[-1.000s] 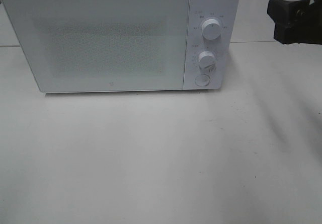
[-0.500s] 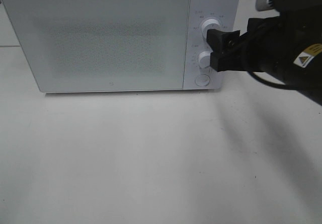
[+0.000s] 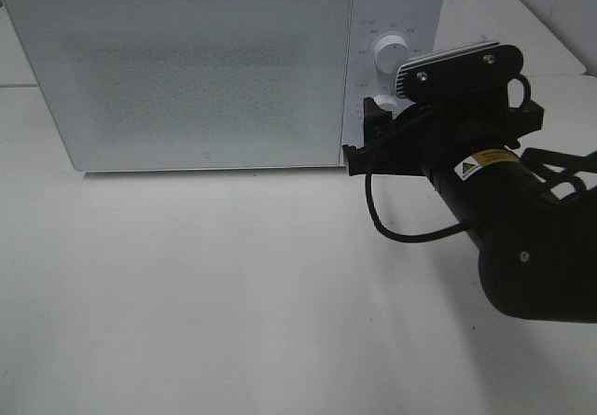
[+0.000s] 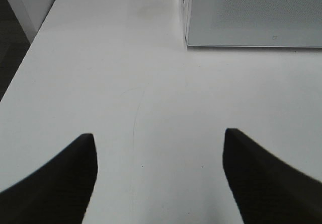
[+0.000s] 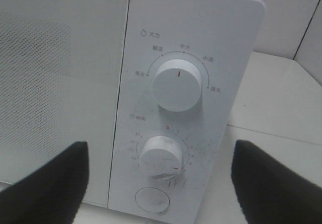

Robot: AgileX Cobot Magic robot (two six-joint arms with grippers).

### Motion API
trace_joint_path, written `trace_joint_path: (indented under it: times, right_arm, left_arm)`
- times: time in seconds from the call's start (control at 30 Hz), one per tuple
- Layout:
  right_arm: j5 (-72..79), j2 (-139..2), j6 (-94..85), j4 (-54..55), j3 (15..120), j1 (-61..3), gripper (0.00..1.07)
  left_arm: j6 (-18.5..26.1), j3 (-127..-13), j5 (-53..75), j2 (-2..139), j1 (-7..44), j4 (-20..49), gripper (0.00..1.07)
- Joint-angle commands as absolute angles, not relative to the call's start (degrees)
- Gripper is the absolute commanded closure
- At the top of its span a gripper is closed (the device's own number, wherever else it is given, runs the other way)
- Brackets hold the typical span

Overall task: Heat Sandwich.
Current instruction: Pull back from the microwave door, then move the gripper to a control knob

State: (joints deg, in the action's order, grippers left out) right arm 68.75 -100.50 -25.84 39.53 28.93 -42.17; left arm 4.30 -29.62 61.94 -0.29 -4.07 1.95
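Right gripper, jaws wide, hangs before the dials of the closed microwave; left gripper, also wide, over the table

One microwave stands far on one table. Its right panel carries two dials, the upper knob and the lower knob, plus one round button. Two grippers: the left gripper and the right gripper. One black cable.

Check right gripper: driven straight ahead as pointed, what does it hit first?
Probably the lower knob of the microwave, centred between the open jaws of the right gripper; depth unclear.
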Motion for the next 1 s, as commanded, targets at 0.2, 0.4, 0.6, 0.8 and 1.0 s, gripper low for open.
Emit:
trace_joint_path:
  times: [0.2,0.4,0.6,0.8,1.0]
  right_arm:
    - [71.56,-106.97,-22.80,40.05,34.72,-42.40,0.31]
    - [76.95,-111.78,-19.65,40.11,36.38,-42.00,0.31]
    - [78.09,-114.42,-17.82,39.99,36.73,-40.85,0.31]
    - [78.04,-115.28,-16.56,39.42,38.56,-37.82,0.31]
    - [77.98,-115.39,-16.16,36.04,39.94,-36.67,0.31]
  left_arm:
    - [3.72,-29.56,61.19,-1.66,-4.24,2.23,0.39]
    - [3.72,-29.56,61.19,-1.66,-4.24,2.23,0.39]
    - [3.72,-29.56,61.19,-1.66,-4.24,2.23,0.39]
    - [3.72,-29.56,61.19,-1.60,-4.24,2.23,0.39]
    - [3.72,-29.56,61.19,-1.60,-4.24,2.23,0.39]
